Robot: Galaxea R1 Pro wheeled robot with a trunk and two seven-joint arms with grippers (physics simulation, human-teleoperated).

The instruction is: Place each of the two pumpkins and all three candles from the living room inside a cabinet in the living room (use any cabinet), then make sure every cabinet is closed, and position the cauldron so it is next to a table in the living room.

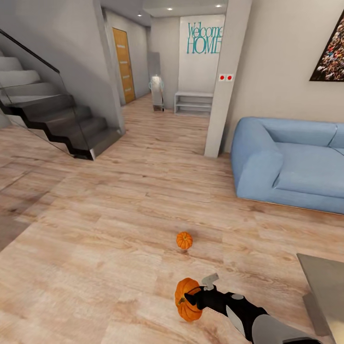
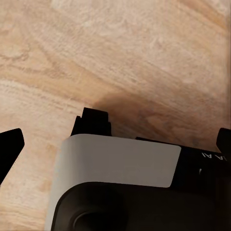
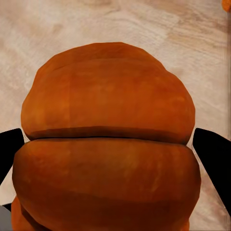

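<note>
One orange pumpkin [image 1: 184, 240] sits alone on the wood floor a little ahead of me. A second pumpkin [image 1: 186, 300], closer and lower in the head view, is held by my right gripper [image 1: 192, 300], which is shut on its sides. The right wrist view has this pumpkin [image 3: 108, 134] bulging between the two black fingertips [image 3: 214, 156], and the other pumpkin [image 3: 226, 4] peeks in at a corner. My left gripper [image 2: 115, 144] is open, holding nothing, over floor and part of my own body. The candles, the cabinet and the cauldron are out of view.
A blue sofa [image 1: 291, 160] stands to the right. A grey table corner [image 1: 325, 286] juts in at the lower right. A dark staircase [image 1: 57, 119] with a glass railing rises on the left. A white pillar [image 1: 227, 81] and a hallway lie ahead.
</note>
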